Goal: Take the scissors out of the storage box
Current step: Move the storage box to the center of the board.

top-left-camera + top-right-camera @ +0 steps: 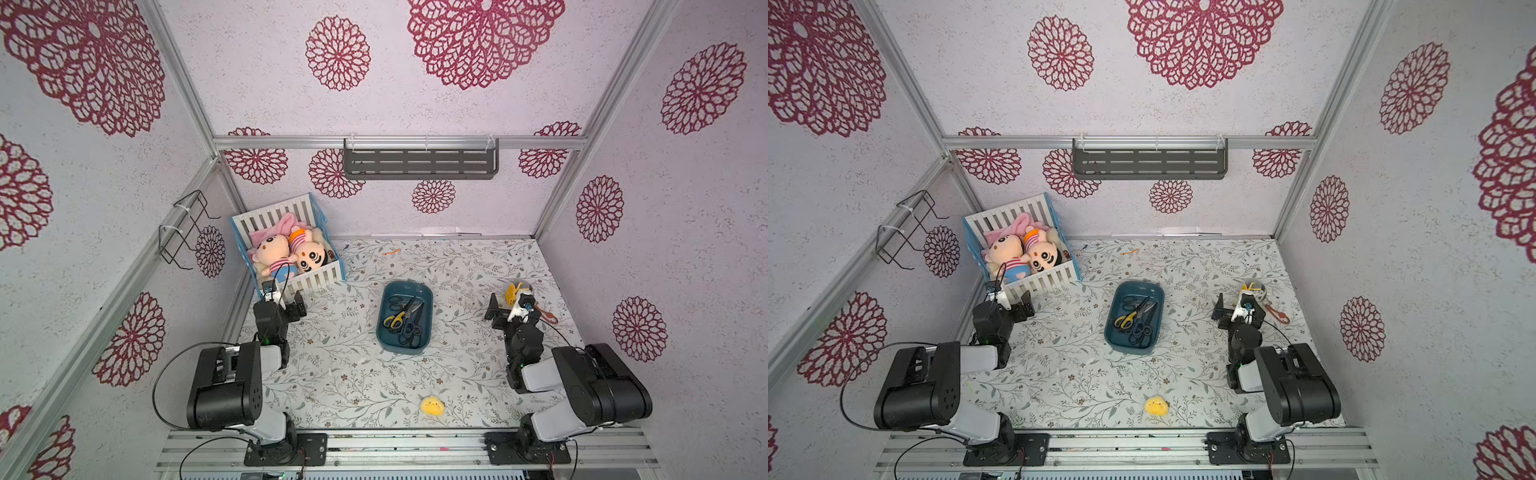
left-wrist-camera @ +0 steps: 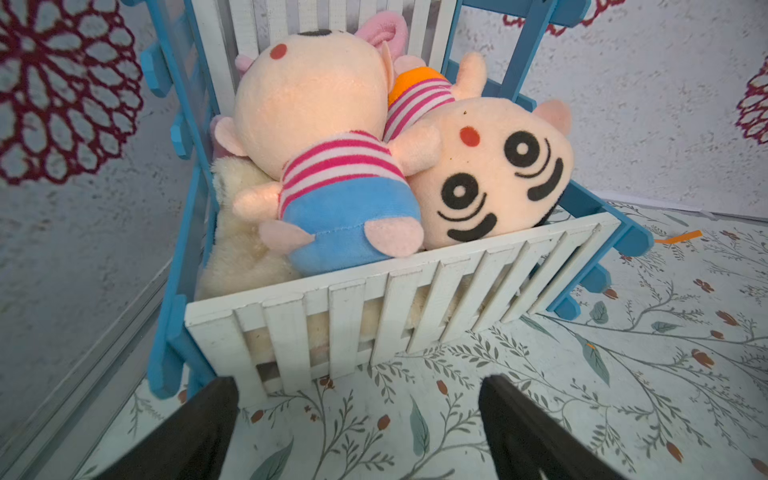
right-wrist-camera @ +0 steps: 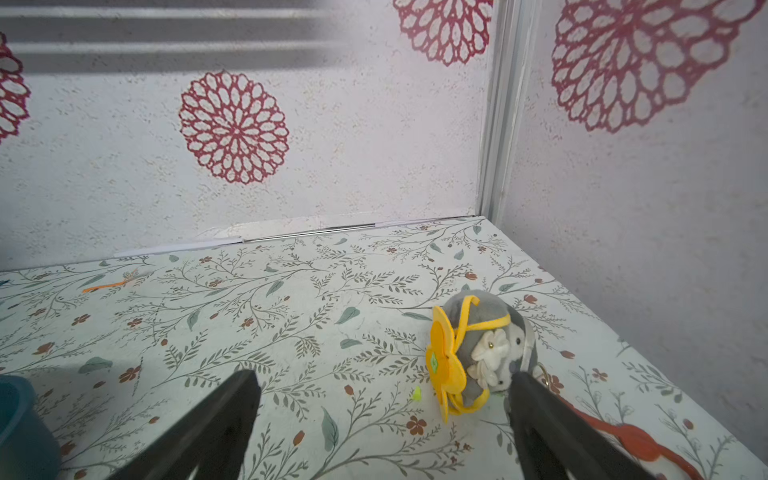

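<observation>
1. Slatted crate (image 1: 320,280), left corner, holds plush toys (image 1: 274,251); left end effector (image 2: 357,386) spread wide, empty, facing it.
2. Storage box (image 1: 380,328) — mid surface (image 1: 332,357), room all round — holds the scissors (image 1: 405,318).
3. Right end effector (image 3: 382,382) spread wide, empty, beside grey toy (image 3: 486,332).

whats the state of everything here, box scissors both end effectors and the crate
storage box: upright, no lid, scissors inside
scissors: piled in the box, none gripped
left end effector: open, empty, facing the crate
right end effector: open, empty, by the grey plush
crate: packed with plush dolls
</observation>
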